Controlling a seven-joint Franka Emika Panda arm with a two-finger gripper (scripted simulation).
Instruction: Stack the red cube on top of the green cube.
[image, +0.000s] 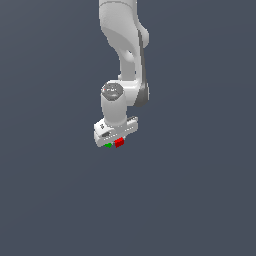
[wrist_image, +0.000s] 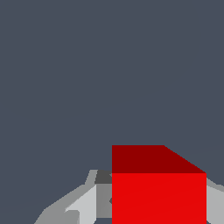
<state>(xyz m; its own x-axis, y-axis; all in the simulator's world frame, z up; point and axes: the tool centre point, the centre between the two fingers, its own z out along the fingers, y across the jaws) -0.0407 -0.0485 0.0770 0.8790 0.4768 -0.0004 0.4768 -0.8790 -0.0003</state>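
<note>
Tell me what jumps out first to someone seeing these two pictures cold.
In the exterior view, the white arm hangs from the top over a bare grey-blue floor, and at its lower end two tiny spots of colour show: the red cube with the green cube just beside it, toward that view's left. In the wrist view the red cube fills the near corner, with grey fingers beside it.
</note>
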